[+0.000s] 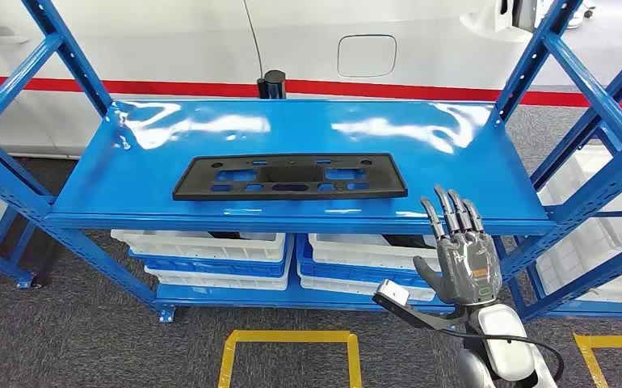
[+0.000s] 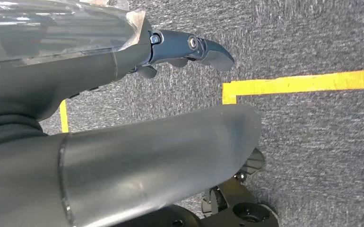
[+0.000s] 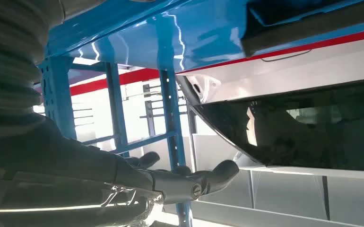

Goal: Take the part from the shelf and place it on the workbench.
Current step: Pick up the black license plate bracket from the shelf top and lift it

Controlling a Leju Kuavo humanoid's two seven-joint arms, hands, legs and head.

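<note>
The part [image 1: 290,176] is a flat black rectangular frame with cut-outs, lying on the glossy blue shelf [image 1: 461,158] slightly left of centre. My right hand [image 1: 457,259] is raised in front of the shelf's front edge, to the right of the part and apart from it, fingers straight and spread, holding nothing. In the right wrist view its fingers [image 3: 189,182] reach out below the shelf board, with the part's dark edge [image 3: 312,21] beyond them. My left hand [image 2: 123,142] hangs over the grey floor with nothing in it, its fingers extended.
White bins [image 1: 211,246] sit on the lower shelf, and another white bin [image 1: 598,234] is in the rack to the right. Blue uprights [image 1: 534,73] flank the shelf. A white car [image 1: 372,48] stands behind it. Yellow floor tape [image 1: 287,339] marks the carpet in front.
</note>
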